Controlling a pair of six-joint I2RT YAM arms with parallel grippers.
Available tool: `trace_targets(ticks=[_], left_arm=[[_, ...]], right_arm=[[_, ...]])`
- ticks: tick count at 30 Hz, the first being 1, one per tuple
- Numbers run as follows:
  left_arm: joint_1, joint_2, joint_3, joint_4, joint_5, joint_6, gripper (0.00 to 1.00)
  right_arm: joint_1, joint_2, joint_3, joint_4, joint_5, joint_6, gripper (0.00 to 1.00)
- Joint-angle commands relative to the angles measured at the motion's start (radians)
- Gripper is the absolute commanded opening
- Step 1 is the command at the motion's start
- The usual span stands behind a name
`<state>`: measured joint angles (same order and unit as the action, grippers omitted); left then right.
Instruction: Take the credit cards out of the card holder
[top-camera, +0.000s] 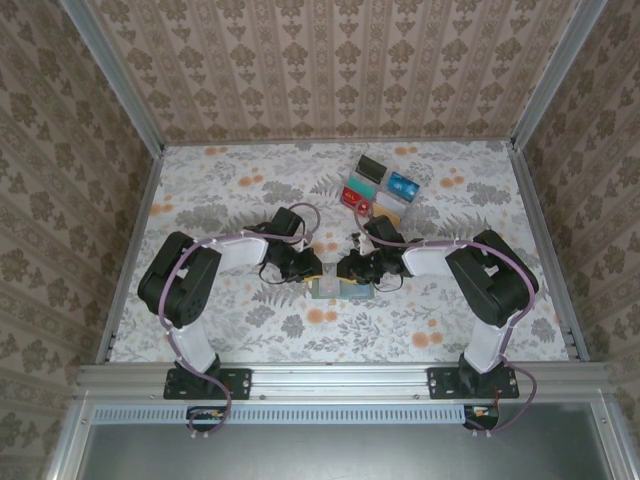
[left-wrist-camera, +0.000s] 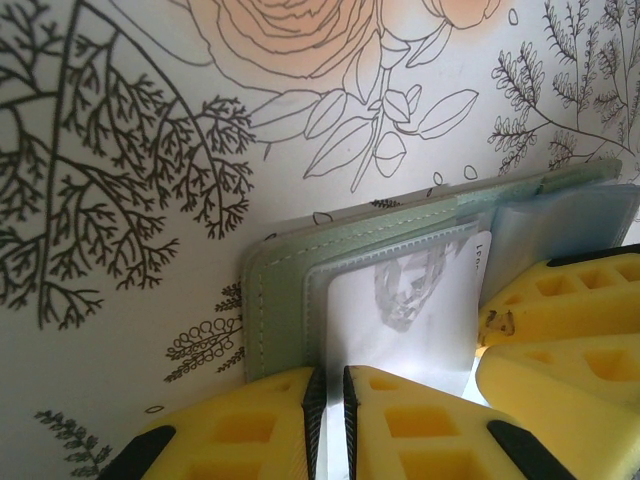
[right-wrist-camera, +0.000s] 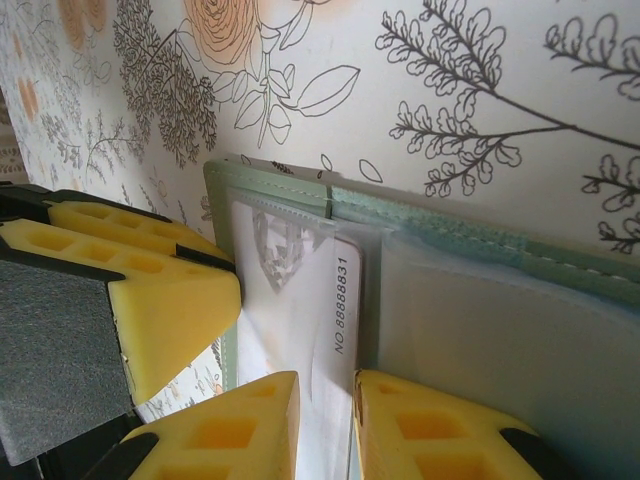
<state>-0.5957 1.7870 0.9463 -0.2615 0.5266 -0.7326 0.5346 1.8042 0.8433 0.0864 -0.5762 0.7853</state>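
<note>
Our left end effector (left-wrist-camera: 330, 385) is part open at the sage-green folding card holder (left-wrist-camera: 275, 300), open toward the table's (top-camera: 220, 200) near edge, while our right end effector (right-wrist-camera: 327, 395) has its fingers apart over a whitish plastic card (right-wrist-camera: 300, 290) in its pocket. Coloured cards (top-camera: 375, 185) lie by the far edge; next, we judge, a straight outward pull.

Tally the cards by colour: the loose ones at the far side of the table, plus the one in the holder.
black card: 1
teal card: 1
blue card: 1
red card: 1
pale card: 1
white card in the card holder: 1
Total: 6 cards
</note>
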Motion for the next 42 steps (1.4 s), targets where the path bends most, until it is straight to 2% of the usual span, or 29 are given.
trace_targets(ticks=[1,3,9,11,14,16,25,32,39,42], left_arm=[[-0.012,0.04,-0.02,-0.044,-0.032,0.003,0.18],[-0.012,0.039,-0.02,-0.046,-0.034,0.003,0.18],[-0.011,0.037,-0.019,-0.058,-0.05,0.004,0.18],[-0.01,0.035,-0.02,-0.055,-0.048,0.004,0.18],[-0.011,0.042,-0.019,-0.045,-0.034,0.004,0.18],[-0.012,0.046,-0.021,-0.038,-0.026,0.004,0.18],[-0.049,0.072,-0.035,-0.003,-0.003,-0.017,0.15],[-0.067,0.084,-0.04,0.018,0.006,-0.028,0.14],[-0.077,0.09,-0.016,0.005,0.004,-0.021,0.14],[-0.056,0.057,-0.007,-0.035,-0.018,-0.002,0.16]], right_arm=[[0.007,0.039,0.016,-0.078,0.077,-0.012,0.25],[0.017,0.025,0.037,-0.153,0.14,-0.04,0.25],[0.017,0.012,0.023,-0.168,0.179,-0.031,0.23],[0.016,0.011,0.009,-0.13,0.15,-0.03,0.19],[0.016,0.031,-0.012,0.018,-0.001,-0.003,0.16],[0.016,0.049,-0.012,0.081,-0.06,0.017,0.16],[0.016,0.114,0.011,0.17,-0.108,0.048,0.16],[0.032,0.118,0.063,0.076,-0.091,-0.01,0.16],[0.047,0.107,0.096,-0.044,-0.019,-0.038,0.01],[0.045,0.066,0.083,-0.066,0.004,-0.045,0.0]])
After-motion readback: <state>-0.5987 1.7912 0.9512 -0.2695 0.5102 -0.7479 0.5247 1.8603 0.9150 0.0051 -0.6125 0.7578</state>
